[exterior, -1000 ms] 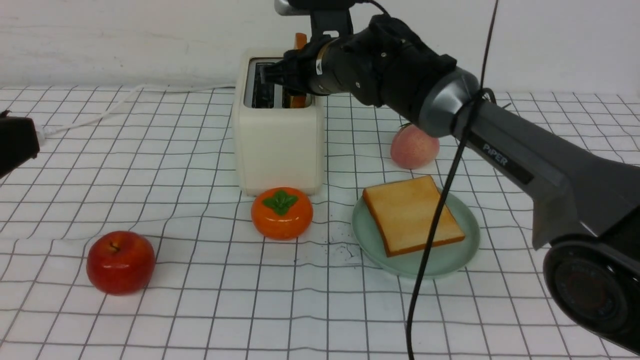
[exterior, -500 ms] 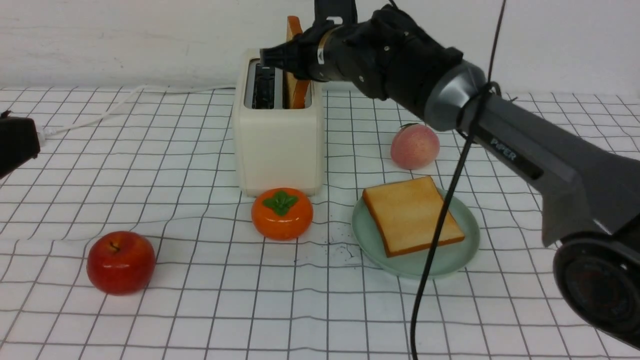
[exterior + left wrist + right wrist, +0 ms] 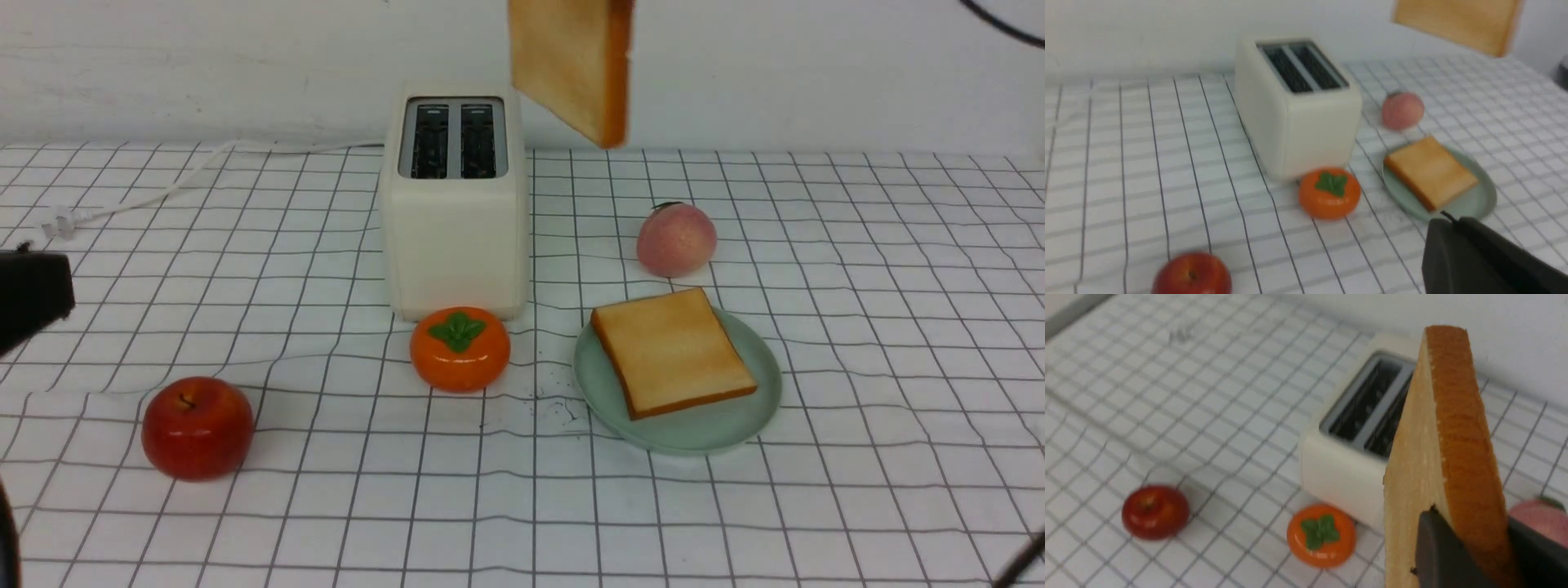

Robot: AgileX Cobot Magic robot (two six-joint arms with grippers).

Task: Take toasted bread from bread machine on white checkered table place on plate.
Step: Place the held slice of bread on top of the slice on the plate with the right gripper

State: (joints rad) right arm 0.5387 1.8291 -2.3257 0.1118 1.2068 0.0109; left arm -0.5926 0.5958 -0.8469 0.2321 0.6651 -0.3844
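Dangling toasted bread [image 3: 571,65], now outside bread machine [image 3: 453,229]

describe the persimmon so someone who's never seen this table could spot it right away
Find the cream-white toaster standing on the checkered cloth. The persimmon sits just in front of it, left of the mint-green plate. It is the only orange fruit, squat with a green leafy cap; the apple is red and the peach pink.

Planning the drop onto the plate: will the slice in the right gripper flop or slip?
Probably stiff: the held slice hangs flat and unbent from one pinched edge. Slipping seems unlikely: the right gripper clamps both faces.
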